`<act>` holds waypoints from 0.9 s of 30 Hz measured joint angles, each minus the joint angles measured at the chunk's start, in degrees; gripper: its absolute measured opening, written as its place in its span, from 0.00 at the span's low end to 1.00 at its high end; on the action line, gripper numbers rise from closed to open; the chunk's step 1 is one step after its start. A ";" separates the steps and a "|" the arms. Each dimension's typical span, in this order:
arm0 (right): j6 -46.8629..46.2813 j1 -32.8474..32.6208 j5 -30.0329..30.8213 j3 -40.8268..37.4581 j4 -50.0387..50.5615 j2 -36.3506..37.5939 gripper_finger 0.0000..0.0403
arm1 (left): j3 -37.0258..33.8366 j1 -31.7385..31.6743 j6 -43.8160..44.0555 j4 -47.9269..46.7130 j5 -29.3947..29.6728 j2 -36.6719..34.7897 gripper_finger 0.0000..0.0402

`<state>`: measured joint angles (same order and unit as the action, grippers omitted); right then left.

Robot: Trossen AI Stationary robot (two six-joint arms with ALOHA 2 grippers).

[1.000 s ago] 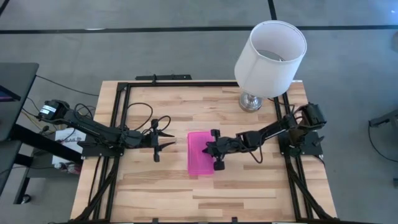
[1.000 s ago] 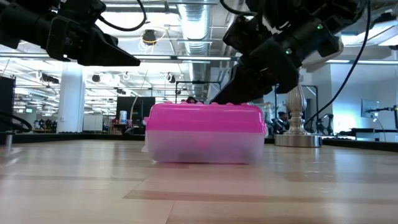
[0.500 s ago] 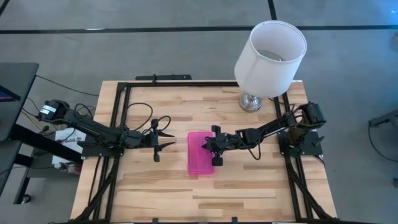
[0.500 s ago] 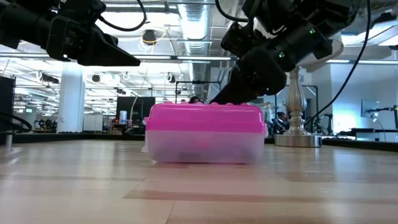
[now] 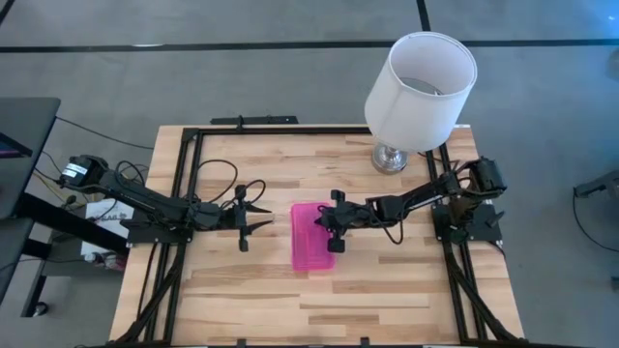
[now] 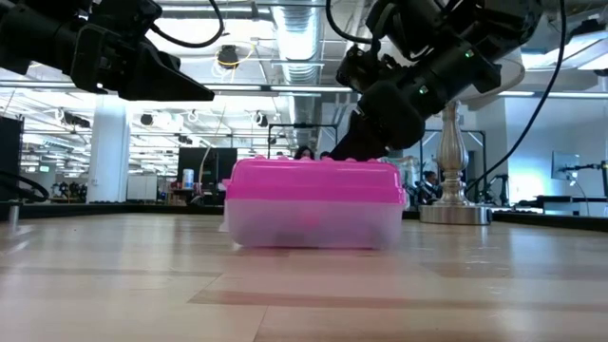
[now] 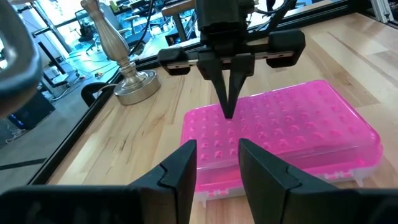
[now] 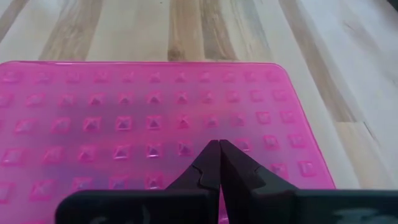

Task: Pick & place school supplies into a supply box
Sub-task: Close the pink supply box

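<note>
The supply box (image 5: 311, 238), a clear base under a closed bright pink studded lid (image 7: 280, 127), rests flat on the wooden table's middle. My right gripper (image 8: 218, 149) is shut, and its tips stand on the lid's far part (image 5: 320, 221). My left gripper (image 7: 215, 163) hovers open and empty above the table, left of the box (image 5: 259, 215). No school supplies show on the table. What lies inside the frosted base (image 6: 313, 223) cannot be made out. My right gripper sets its shut fingertips on the lid's studded top (image 7: 229, 116), toward the box's far end. It comes slanting down from the table's right side. The box stays flat on the table with its lid closed.
A lamp with a white shade (image 5: 422, 77) stands on its metal foot (image 5: 391, 158) at the table's far right corner. A black frame (image 5: 184, 184) runs round the table's edges. Bare wood lies near and far of the box.
My right gripper, still shut, has slid its tips along the pink lid toward the table's far edge. The left arm has kept still.
</note>
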<state>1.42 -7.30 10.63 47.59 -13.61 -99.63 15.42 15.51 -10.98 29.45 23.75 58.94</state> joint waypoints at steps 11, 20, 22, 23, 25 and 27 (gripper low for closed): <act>-0.05 -0.02 2.13 0.00 -0.03 0.00 0.00 | 0.00 -0.02 0.02 -0.02 0.00 0.00 0.28; -0.09 -0.11 3.78 0.00 -0.34 0.00 0.00 | 0.00 -0.18 0.85 1.26 -8.28 0.53 0.28; 0.30 -0.55 4.70 0.00 -0.92 0.00 0.00 | 0.02 -0.44 0.85 3.89 -13.08 2.03 0.28; 0.60 -0.77 4.70 0.00 -1.13 0.00 0.00 | 0.04 -0.54 0.83 5.80 -14.70 3.25 0.28; 1.28 -1.18 4.64 0.00 -1.39 0.00 0.00 | 0.09 -0.81 0.74 9.69 -15.81 6.38 0.28; 1.73 -1.68 4.64 0.00 -1.46 0.00 0.00 | 0.09 -1.35 0.66 13.03 -15.93 10.24 0.28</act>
<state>3.15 -8.98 15.26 47.59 -15.07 -99.63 15.51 14.15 -10.32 42.48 7.81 69.17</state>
